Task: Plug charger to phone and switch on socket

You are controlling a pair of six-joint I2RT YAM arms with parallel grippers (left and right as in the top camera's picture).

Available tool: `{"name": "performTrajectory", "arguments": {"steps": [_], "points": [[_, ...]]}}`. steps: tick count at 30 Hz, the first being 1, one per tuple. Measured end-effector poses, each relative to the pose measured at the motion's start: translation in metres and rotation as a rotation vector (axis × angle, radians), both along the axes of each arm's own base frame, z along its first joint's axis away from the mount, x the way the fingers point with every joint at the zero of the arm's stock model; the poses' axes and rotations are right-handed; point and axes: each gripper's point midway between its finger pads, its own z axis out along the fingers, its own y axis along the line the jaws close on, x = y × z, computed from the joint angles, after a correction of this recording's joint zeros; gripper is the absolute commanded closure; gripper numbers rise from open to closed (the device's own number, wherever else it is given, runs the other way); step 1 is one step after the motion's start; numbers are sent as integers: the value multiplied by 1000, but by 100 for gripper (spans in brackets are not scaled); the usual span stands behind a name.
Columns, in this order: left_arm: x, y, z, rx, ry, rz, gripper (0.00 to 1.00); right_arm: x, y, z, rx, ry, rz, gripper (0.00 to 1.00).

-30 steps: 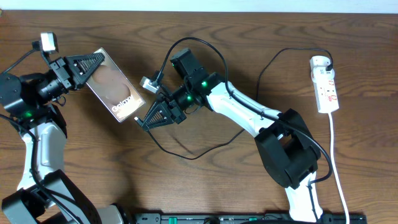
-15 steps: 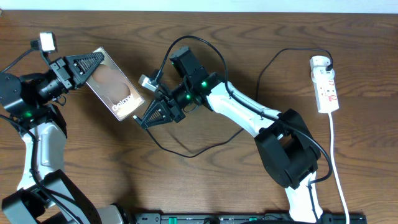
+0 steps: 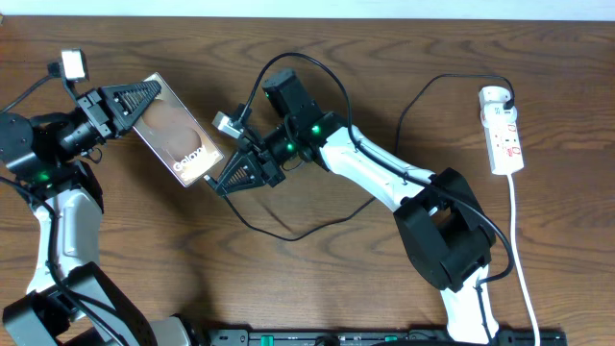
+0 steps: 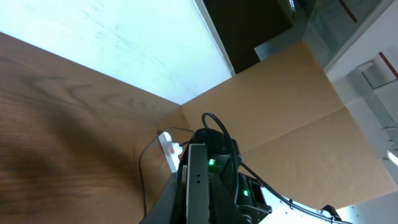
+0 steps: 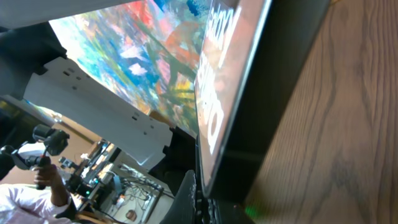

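Phone (image 3: 181,137), glossy brown with white "Galaxy" lettering, tilted in left pincer's (image 3: 135,100) clamp; right pincer (image 3: 219,183) pinches charger (image 3: 447,76) plug at its end.

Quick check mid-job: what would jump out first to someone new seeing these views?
The phone stands out first, held at an angle in the left pincer at upper left. The right pincer sits right at its lower end, apparently gripping the tip of the charger. At far right lies the white socket, with the black cable running to it.
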Motion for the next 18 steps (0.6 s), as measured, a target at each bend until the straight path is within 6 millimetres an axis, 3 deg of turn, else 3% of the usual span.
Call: {"name": "performTrajectory", "arguments": {"steps": [18], "points": [[-2, -1, -1, 4, 2, -14, 93, 2, 0, 2, -5, 9, -2, 99]]}}
